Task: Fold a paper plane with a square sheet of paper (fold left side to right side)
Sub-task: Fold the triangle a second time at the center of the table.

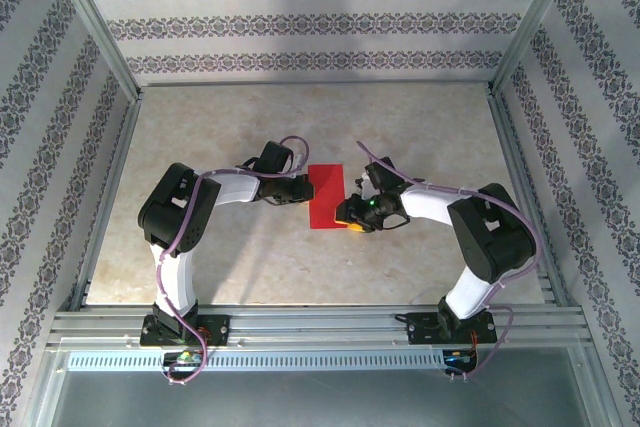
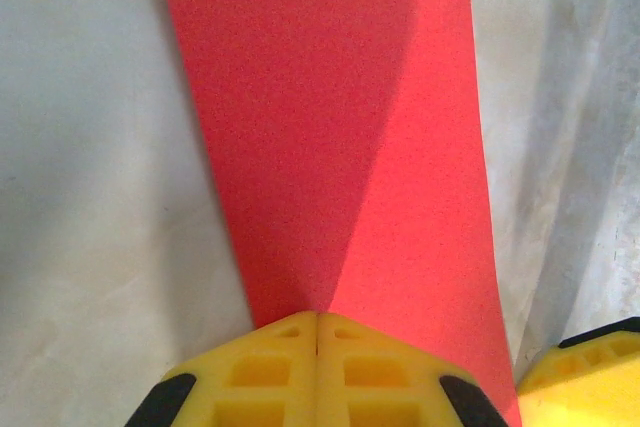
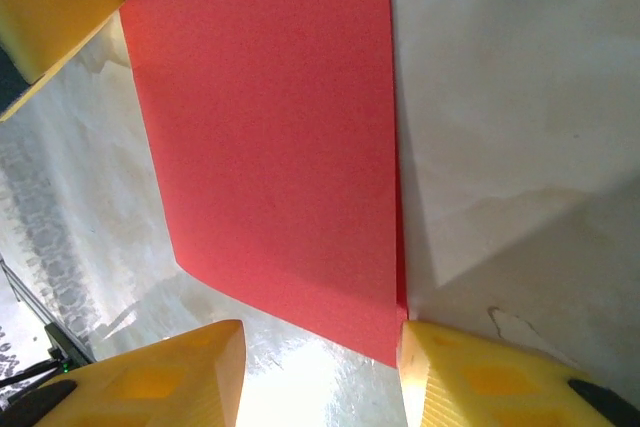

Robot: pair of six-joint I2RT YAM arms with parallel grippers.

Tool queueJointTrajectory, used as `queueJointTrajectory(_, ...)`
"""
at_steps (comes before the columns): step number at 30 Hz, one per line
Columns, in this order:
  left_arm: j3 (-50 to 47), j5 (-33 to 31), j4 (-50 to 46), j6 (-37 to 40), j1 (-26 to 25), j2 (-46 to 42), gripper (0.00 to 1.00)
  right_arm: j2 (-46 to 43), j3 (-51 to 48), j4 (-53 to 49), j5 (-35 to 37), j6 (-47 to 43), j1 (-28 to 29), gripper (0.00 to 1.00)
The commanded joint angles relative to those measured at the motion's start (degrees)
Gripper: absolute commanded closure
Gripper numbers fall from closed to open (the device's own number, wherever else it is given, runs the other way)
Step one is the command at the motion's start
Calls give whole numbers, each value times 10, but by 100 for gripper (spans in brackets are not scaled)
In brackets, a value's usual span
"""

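Observation:
The square sheet of paper (image 1: 327, 190) is bright red and lies on the table as a flat upright rectangle, doubled over, not in the form of a paper plane. My left gripper (image 1: 303, 187) is at its left edge, shut, with its yellow tips (image 2: 317, 321) resting on the red paper (image 2: 330, 127). My right gripper (image 1: 352, 215) stands open at the sheet's near right corner. In the right wrist view that corner of the paper (image 3: 270, 127) lies between the open fingers of the right gripper (image 3: 320, 352) and touches the right finger (image 3: 430, 357).
The pale marbled table (image 1: 250, 137) is walled by patterned panels and aluminium posts (image 1: 100, 37). A metal rail (image 1: 320, 327) runs along the near edge. The two grippers are close together: the right one's finger (image 2: 585, 377) edges into the left wrist view.

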Motion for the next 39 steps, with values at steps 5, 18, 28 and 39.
queueJointTrajectory(5,-21,-19,-60,15,-13,2,99,13,-2,28,-5,19,6,57)
queueJointTrajectory(18,-20,-19,-62,17,-12,1,99,-7,11,28,-15,19,-9,60)
queueJointTrajectory(28,-20,-18,-61,18,-13,-1,99,23,21,84,-40,37,-26,61)
queueJointTrajectory(39,-18,-16,-61,17,-13,-1,99,72,66,98,-62,27,-47,65)
